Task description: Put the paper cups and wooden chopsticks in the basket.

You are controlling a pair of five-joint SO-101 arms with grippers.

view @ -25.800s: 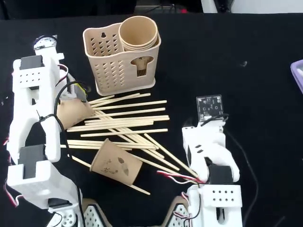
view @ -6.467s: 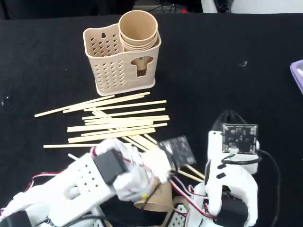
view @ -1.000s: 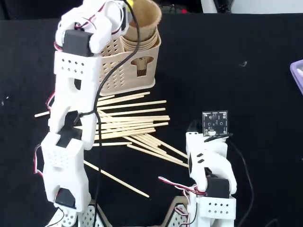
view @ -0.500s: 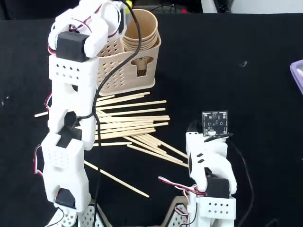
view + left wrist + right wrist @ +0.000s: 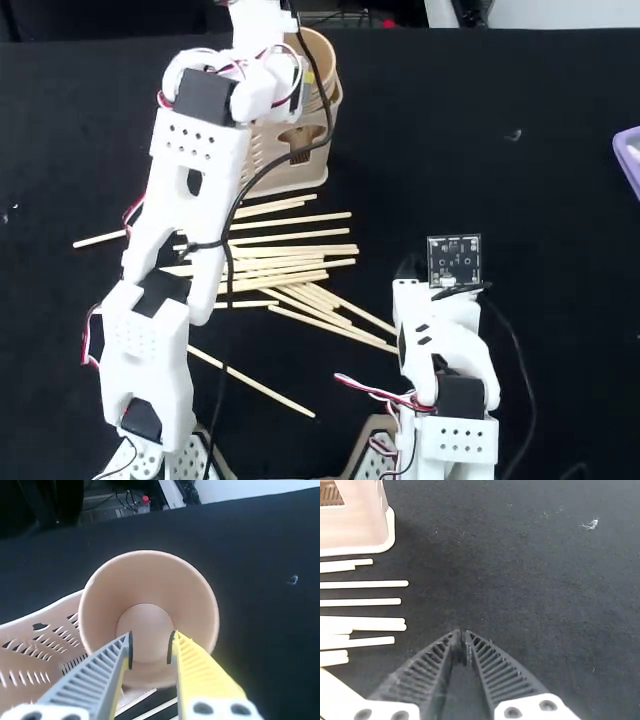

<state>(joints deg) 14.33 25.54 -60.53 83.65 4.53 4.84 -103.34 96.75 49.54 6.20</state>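
Black cloth covers the table [image 5: 520,200], and the basket [image 5: 310,165] stands at the far side, a bit to the left; a while back two paper cups lay down among the sticks, and now we see none on the cloth; the paper cups [image 5: 322,60] sit stacked one inside the other in the right part of the basket; a moment ago the left arm [image 5: 190,170] was over the left part of the basket, and it has now swung right, so the left gripper [image 5: 151,647] hangs just above the top cup's mouth; its two fingers stand a little apart and we see nothing between them, so we think the last cup has been let go; the chopsticks [image 5: 290,262] have not moved; they lie in a loose heap on the cloth near the basket, with one stray stick closer to us; the right gripper [image 5: 460,639] has stayed low at the near right, its tips pressed together and holding nothing; so we think the cup part is done and the sticks are the job left.
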